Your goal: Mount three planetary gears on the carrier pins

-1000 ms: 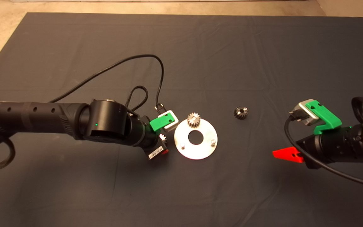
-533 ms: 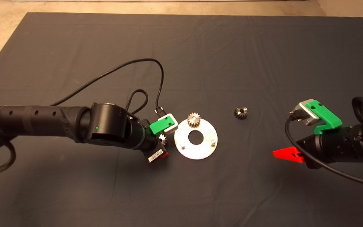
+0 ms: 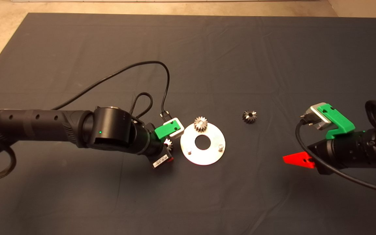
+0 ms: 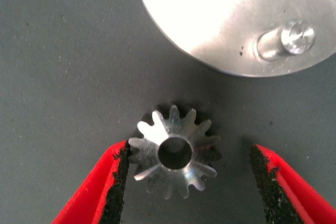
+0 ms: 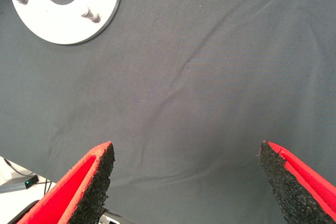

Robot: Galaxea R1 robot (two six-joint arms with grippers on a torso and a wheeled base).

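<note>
The flat round silver plate (image 3: 203,144) with a large central hole lies on the dark mat (image 3: 207,58) near the middle. Three short silver carrier pins stand on it: one (image 3: 200,124) already carries a small silvery-grey steel toothed gear (image 3: 200,123), seated upright at the plate's far edge; the other two pins (image 3: 189,151) (image 3: 220,147) are bare.

A second small toothed gear (image 4: 175,153) lies flat on the mat just beside the plate's left rim, bore facing up, with bright tapered teeth. My left gripper (image 4: 189,169) is lowered around it with the jaws released: one black pad (image 4: 119,171) touches or nearly touches the teeth, the other pad (image 4: 262,174) stands clear of them. In the head view only a sliver of this gear (image 3: 167,143) shows beneath my left wrist.

A third, darker toothed gear (image 3: 249,117) lies flat on the mat, to the right of the plate and apart from it.

My right gripper (image 5: 186,174) hovers over bare mat well to the right of the plate, jaws spread wide and empty; the plate (image 5: 68,22) shows in a corner of its wrist view.

Compared with half a second ago, my left arm has barely shifted and my right arm, the gears and the plate are unchanged. Over the full second, my left arm has lowered slightly.
</note>
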